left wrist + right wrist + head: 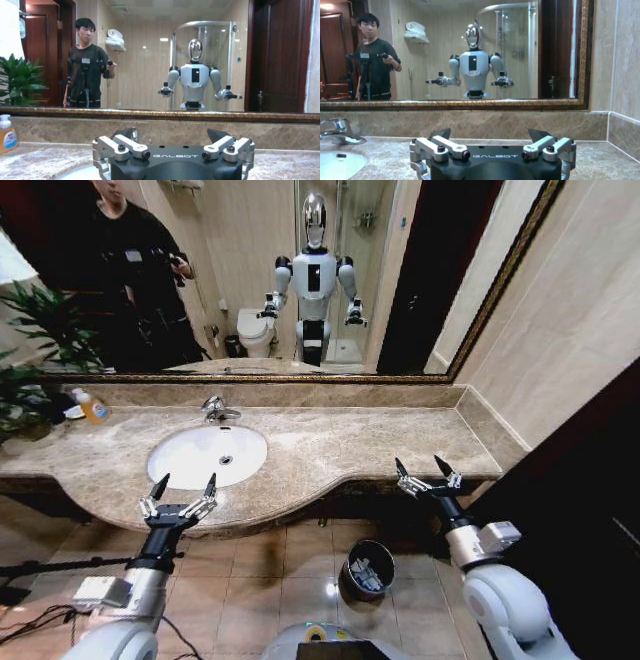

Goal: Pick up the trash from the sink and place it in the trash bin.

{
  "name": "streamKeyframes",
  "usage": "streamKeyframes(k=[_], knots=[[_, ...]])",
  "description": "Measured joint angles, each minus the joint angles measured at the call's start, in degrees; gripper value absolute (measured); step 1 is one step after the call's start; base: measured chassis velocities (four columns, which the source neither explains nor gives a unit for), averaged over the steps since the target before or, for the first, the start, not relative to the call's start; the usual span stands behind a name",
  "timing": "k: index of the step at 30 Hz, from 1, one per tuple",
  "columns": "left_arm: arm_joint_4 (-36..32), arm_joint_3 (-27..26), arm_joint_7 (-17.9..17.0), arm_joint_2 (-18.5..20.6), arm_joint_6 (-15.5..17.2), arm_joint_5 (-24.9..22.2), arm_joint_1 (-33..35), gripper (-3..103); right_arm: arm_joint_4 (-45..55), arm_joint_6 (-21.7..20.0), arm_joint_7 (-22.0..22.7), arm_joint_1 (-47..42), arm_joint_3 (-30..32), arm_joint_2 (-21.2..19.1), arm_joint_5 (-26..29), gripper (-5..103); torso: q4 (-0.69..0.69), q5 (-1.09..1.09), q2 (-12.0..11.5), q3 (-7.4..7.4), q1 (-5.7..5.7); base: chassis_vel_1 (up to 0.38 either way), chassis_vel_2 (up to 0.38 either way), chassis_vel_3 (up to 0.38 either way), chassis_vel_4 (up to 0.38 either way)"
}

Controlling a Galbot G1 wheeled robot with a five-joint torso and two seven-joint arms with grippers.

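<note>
The white oval sink is set in the brown marble counter and I see nothing lying in its basin. The trash bin stands on the floor tiles below the counter's front edge. Pale pieces of trash lie inside it. My left gripper is open and empty, hovering over the counter's front edge just in front of the sink; the left wrist view also shows this left gripper. My right gripper is open and empty at the counter's right front edge, and this right gripper faces the mirror.
A chrome faucet stands behind the basin. An orange pump bottle and a leafy plant are at the counter's far left. A wall closes the right end. Cables trail on the floor at left.
</note>
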Motion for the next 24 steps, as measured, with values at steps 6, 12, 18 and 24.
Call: streamKeyframes(k=[6,12,18,24], knots=[[0.0,0.0,0.0,0.0,0.0,0.0,0.0,100,-0.3,0.0,-0.1,0.0,0.0,0.0,-0.1,100,0.0,0.0,0.0,0.0,0.0,0.0,0.0,0.0,0.0],[0.0,0.0,0.0,0.0,0.0,0.0,0.0,100,-0.4,0.1,-0.1,0.0,-0.1,0.1,-0.1,100,0.0,0.0,0.0,0.0,0.0,0.0,0.0,0.0,0.0],[0.0,0.0,0.0,0.0,0.0,0.0,0.0,100,-0.5,0.2,-0.2,0.0,-0.1,0.1,-0.1,100,0.0,0.0,0.0,0.0,0.0,0.0,0.0,0.0,0.0],[0.0,0.0,0.0,0.0,0.0,0.0,0.0,100,-0.6,0.2,-0.2,0.0,-0.1,0.1,-0.1,100,0.0,0.0,0.0,0.0,0.0,0.0,0.0,0.0,0.0]])
